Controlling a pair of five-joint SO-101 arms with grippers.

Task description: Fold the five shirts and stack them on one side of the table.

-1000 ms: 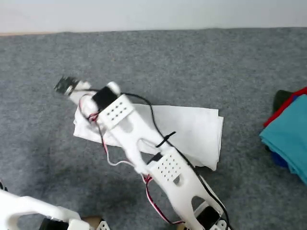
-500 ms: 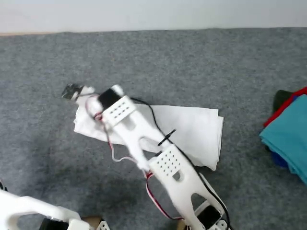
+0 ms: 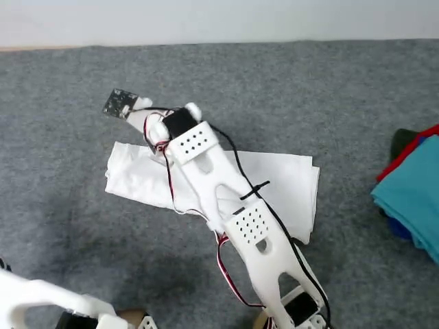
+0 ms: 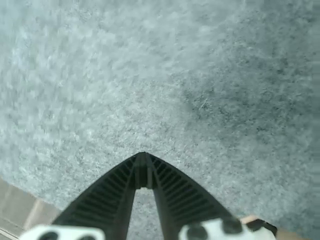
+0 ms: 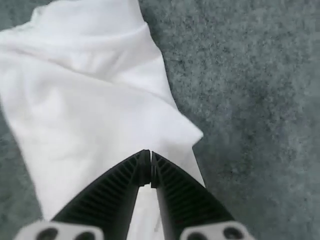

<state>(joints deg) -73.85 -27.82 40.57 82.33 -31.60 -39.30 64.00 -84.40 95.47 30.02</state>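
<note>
One white shirt out on the counter, just the one. One pile at the edge, and count the layers: teal, blue, red, a dark one, so four showing. Two arms in shot, right arm and left arm.

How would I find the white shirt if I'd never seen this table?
Look at the grey table. In its middle, under the white robot arm, lies the white shirt. It lies alone, while the coloured shirts are piled at the edge.
</note>
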